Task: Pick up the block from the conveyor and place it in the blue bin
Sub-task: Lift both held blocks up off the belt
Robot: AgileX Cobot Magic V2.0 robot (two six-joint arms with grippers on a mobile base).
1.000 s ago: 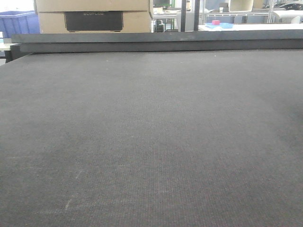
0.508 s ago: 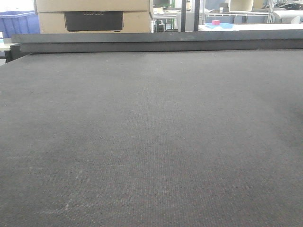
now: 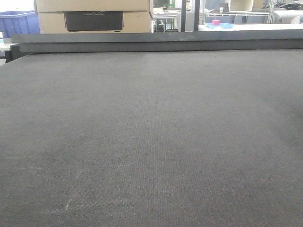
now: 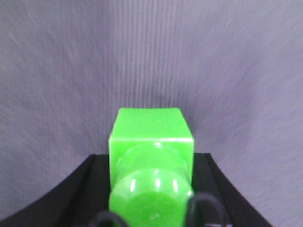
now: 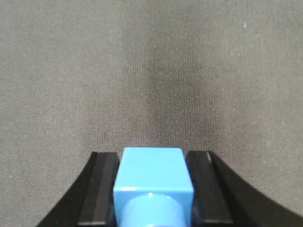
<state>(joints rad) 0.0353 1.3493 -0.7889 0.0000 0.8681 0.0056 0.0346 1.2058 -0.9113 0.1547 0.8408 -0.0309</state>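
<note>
No loose block shows on the conveyor (image 3: pixel 151 132); the blue bin (image 3: pixel 16 22) sits beyond its far rail (image 3: pixel 156 42), to the left, so it is likely nearer the left arm. At the left gripper (image 4: pixel 151 203) sits a green cube (image 4: pixel 150 130), at the right gripper (image 5: pixel 154 208) a blue cube (image 5: pixel 152 170). Whether they are held or built-in, spread or pinching, I cannot tell.

We are finding only one piece of lettering: a faint row of pale capitals along the top of the dark panel (image 3: pixel 93 21) on the cardboard box (image 3: pixel 137 21) behind the conveyor (image 3: pixel 151 142). We are failing to read it, as it is too small and blurred.
</note>
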